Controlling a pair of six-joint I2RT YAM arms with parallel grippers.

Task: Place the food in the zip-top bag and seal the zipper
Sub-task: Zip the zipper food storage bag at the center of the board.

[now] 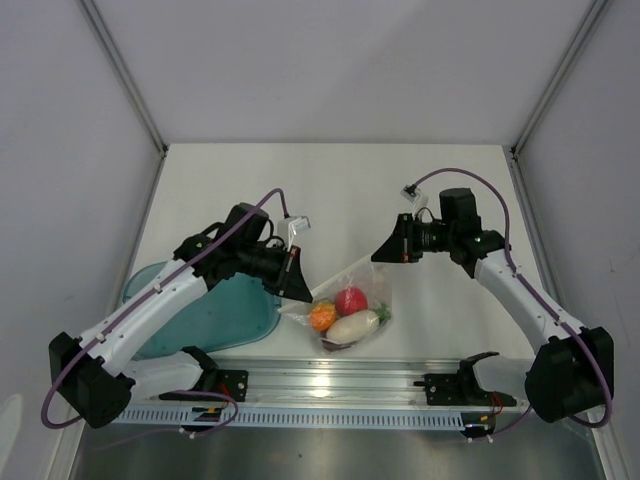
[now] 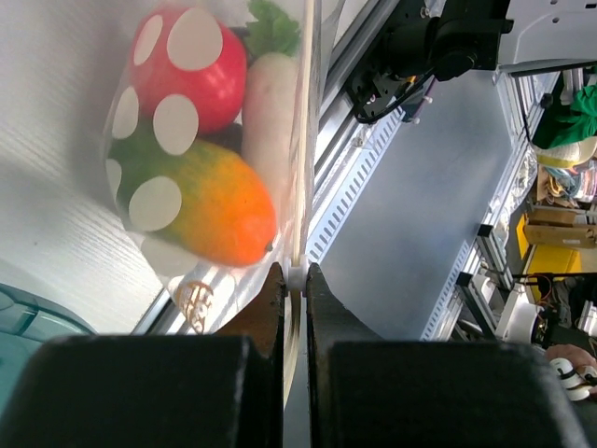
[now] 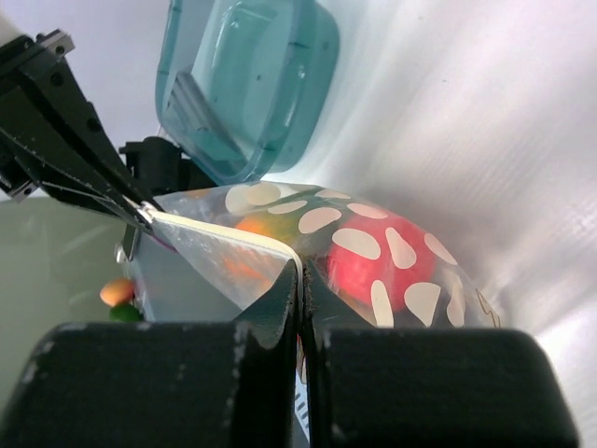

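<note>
Left gripper and right gripper each clamp the zipper at opposite ends, seemingly stretching it straight to seal; the zip-top bag (food already inside) lies between them, right of the teal tray

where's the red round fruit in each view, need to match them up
Top external: red fruit just below centre, inside the zip-top bag.
Left wrist: upper left, behind the bag's white dots.
Right wrist: right of centre, inside the bag.
Shared landmark: teal tray, left of the fruit from above, bottom-left corner on the left wrist, top on the right wrist.
</note>
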